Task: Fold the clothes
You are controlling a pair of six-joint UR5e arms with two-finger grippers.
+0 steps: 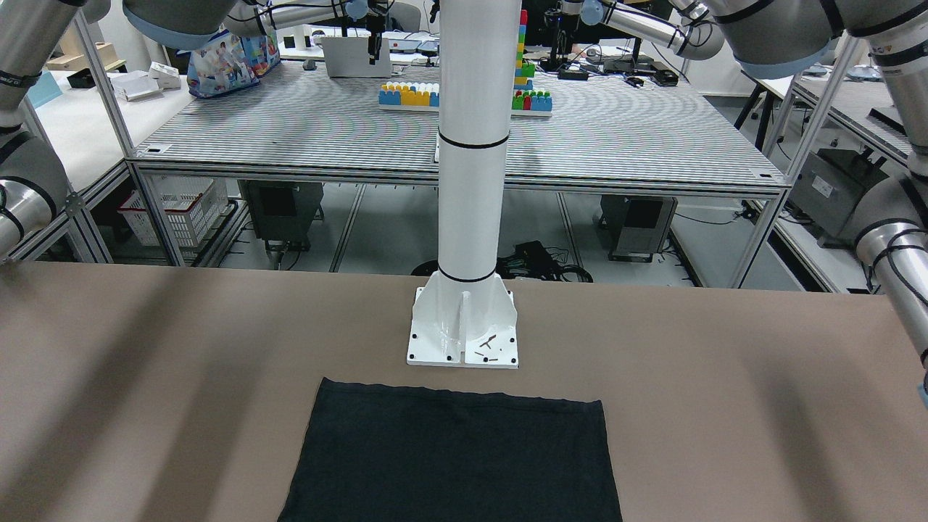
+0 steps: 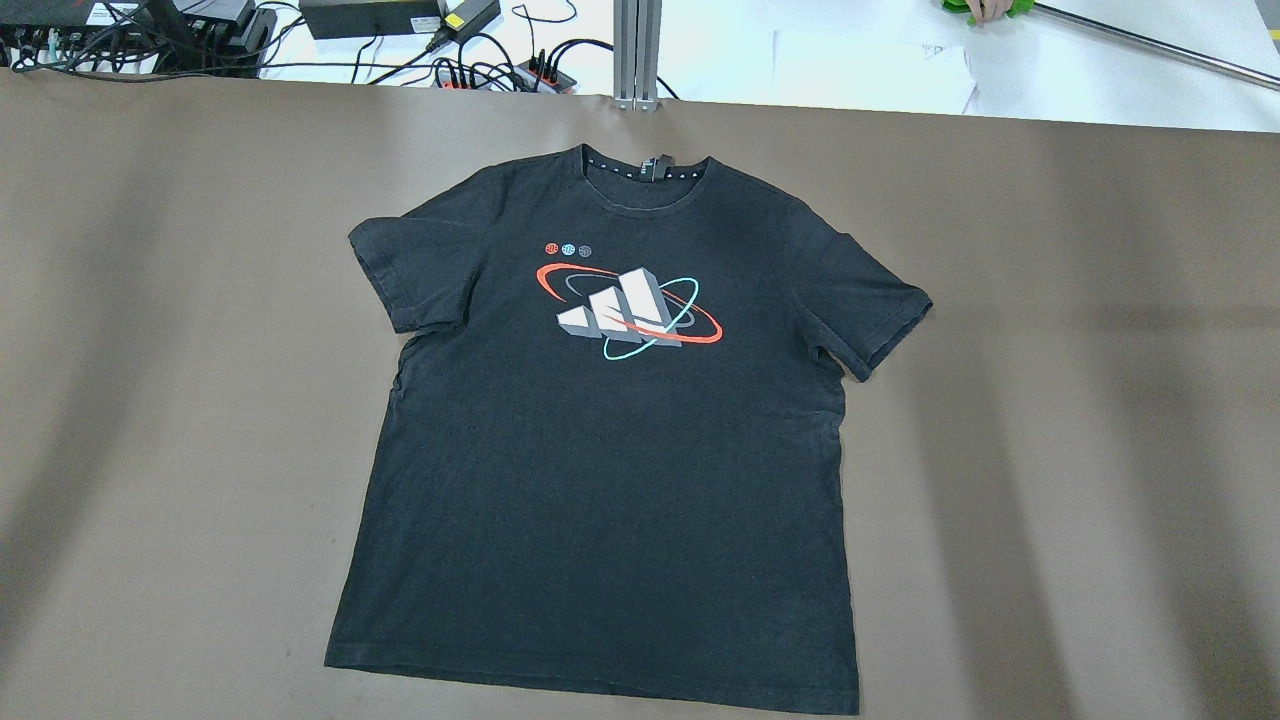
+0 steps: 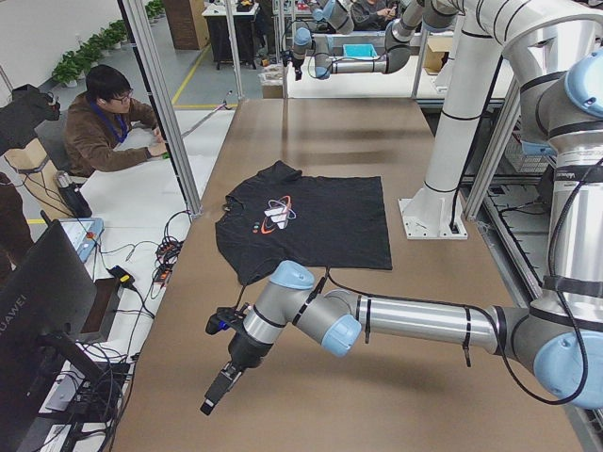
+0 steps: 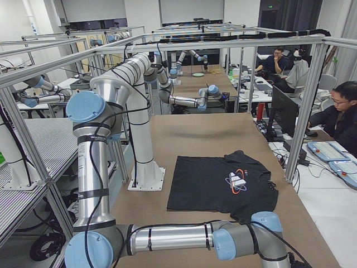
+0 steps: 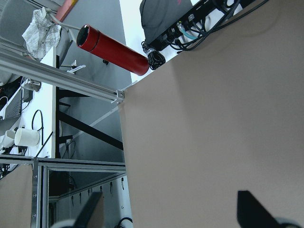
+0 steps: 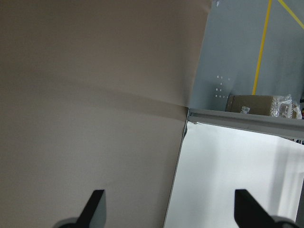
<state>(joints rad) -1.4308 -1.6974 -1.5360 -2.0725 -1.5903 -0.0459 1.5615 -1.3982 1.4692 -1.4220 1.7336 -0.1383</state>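
The clothes are one black T-shirt [image 2: 600, 480] with a white, red and teal print on the chest. It lies spread flat and face up in the middle of the brown table, collar toward the far edge in the overhead view. Its hem [image 1: 449, 457] lies just in front of the white pillar base. It also shows in the side views [image 3: 311, 221] [image 4: 212, 181]. My left gripper [image 5: 171, 213] hangs open over the bare table corner, far from the shirt [image 3: 219, 386]. My right gripper [image 6: 172, 209] is open too, above the opposite table edge. Neither holds anything.
The white pillar base [image 1: 464, 326] is bolted to the table behind the shirt's hem. A red bottle [image 5: 114, 50] lies beyond the table corner near the left gripper. Cables [image 2: 480, 65] run along the far edge. A seated person [image 3: 108, 122] works at the side desk.
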